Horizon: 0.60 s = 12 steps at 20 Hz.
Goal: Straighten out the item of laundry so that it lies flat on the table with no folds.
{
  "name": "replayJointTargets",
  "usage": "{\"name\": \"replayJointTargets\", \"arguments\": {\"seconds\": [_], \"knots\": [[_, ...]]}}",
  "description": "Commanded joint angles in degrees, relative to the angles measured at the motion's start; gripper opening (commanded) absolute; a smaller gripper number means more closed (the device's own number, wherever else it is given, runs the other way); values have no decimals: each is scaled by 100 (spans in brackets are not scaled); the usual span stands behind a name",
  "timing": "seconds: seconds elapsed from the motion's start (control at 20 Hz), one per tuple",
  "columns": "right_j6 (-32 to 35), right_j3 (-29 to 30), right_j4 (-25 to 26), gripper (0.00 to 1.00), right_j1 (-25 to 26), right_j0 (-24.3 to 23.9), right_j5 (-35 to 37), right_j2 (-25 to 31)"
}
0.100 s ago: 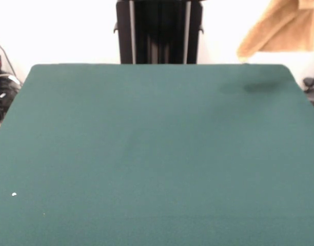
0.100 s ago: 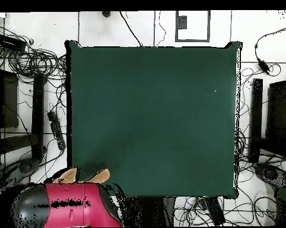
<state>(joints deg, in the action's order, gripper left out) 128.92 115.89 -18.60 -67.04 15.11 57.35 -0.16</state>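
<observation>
The towel (image 1: 280, 28) was seen hanging in the air off the table (image 1: 157, 154), past its far corner, bunched and drooping. In the overhead view it (image 2: 86, 176) peeked out beside the red arm (image 2: 68, 205). The gripper was closed.

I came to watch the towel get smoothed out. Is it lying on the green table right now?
No. The towel hangs in the air past the table's far corner, and nothing but a tiny white speck sits on the green top.
</observation>
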Motion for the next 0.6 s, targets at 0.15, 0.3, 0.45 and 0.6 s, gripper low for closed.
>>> {"name": "replayJointTargets", "arguments": {"seconds": [0.15, 0.3, 0.45, 0.6], "knots": [[1219, -504, 45, 0, 383, 47, 244, 240], [1115, -691, 168, 0, 734, 35, -176, 263], [943, -1020, 347, 0, 1056, -42, -355, 289], [887, -1332, 456, 0, 1271, -82, -370, 288]]}}
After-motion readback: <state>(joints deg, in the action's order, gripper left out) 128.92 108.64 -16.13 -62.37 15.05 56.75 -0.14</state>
